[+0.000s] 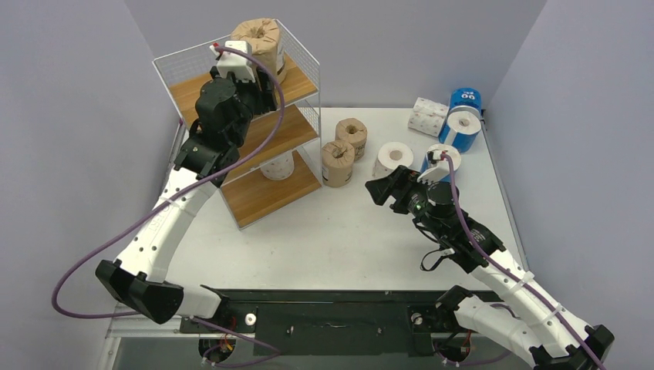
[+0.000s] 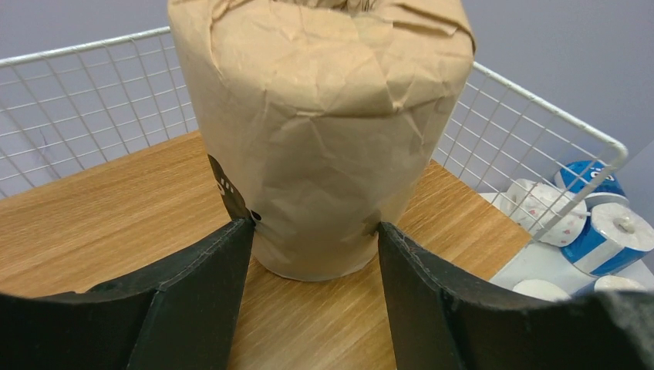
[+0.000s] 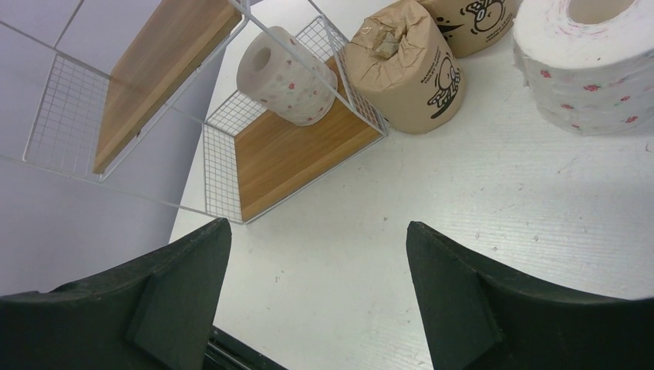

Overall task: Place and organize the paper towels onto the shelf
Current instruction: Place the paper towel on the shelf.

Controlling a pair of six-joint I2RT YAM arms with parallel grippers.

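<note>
Currently my left gripper (image 2: 315,225) clasps a brown-wrapped roll (image 2: 324,131) on the shelf's (image 1: 187,91) top board.
On the white table (image 1: 324,239) the shelf stands far left, a flower-print roll (image 1: 278,166) on its bottom board; two more brown rolls (image 1: 337,162) stand just beside it. My right gripper (image 3: 316,227) hangs over the tabletop, fingers spread wide.

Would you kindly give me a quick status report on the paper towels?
Left tool clamped on brown-wrapped roll, shelf top tier. Right tool open, empty, above table. Loose rolls on table; nothing blocking.
</note>
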